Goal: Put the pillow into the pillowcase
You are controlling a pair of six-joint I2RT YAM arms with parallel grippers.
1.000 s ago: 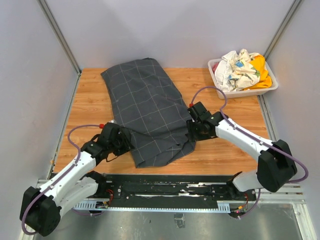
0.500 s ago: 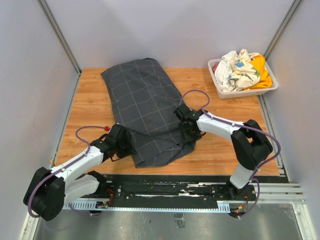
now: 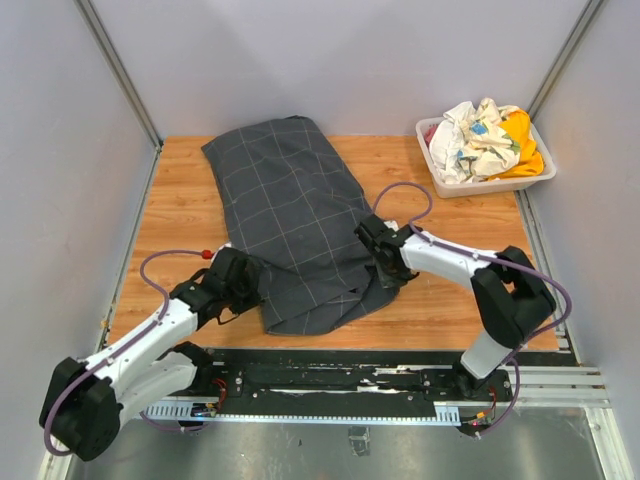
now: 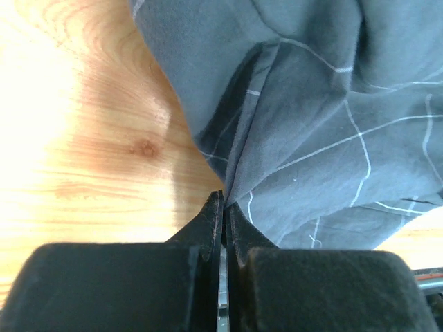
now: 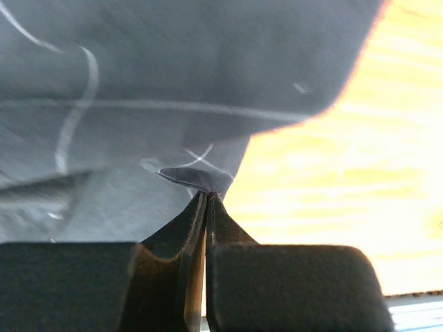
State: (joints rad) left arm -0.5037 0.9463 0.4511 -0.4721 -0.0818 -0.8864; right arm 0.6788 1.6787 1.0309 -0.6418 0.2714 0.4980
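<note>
Pinching pillowcase (image 4: 311, 104): left tool (image 4: 223, 200), right tool (image 5: 206, 197)

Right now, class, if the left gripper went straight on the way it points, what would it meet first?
The pillowcase: the left gripper is pinched shut on its edge, with more cloth bunched directly ahead.

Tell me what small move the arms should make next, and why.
Probably raise both together a little: the left end effector and the right end effector are each shut on the near edge of the pillowcase, and no pillow shows outside it.
</note>
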